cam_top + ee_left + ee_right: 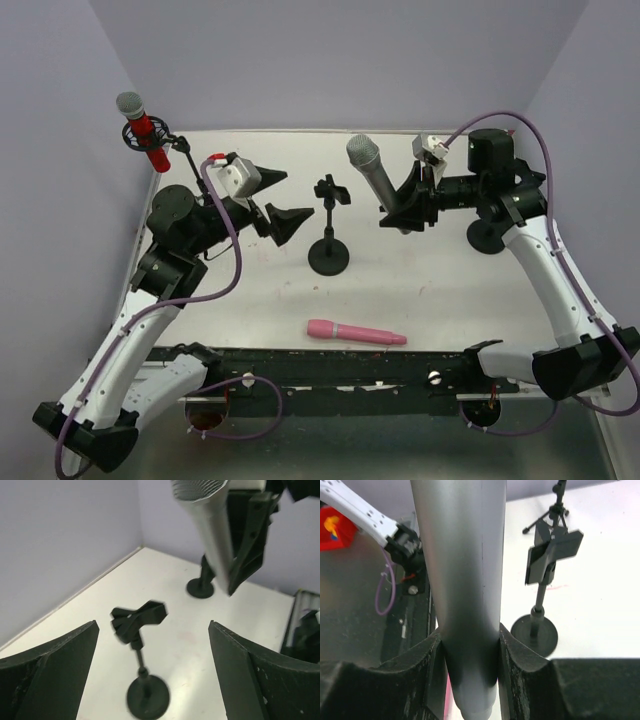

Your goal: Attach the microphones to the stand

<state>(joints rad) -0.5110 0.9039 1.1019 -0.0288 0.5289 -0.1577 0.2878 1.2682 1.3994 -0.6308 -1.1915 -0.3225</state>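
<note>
My right gripper (398,208) (469,635) is shut on the lower body of the silver-grey microphone (372,170) (462,570), which it holds up above the table with the mesh head tilted to the back left. A black stand (329,250) with an empty clip (331,190) (139,619) (551,555) rises mid-table, left of that microphone. My left gripper (298,194) (152,630) is open and empty, left of the clip and facing it. The red microphone (143,128) sits clipped in a stand at the back left corner. The pink microphone (355,333) lies flat near the front edge.
A second round stand base (487,237) (201,587) sits at the right, behind my right gripper. Lilac walls close the table at the back and sides. A black rail (330,365) runs along the near edge.
</note>
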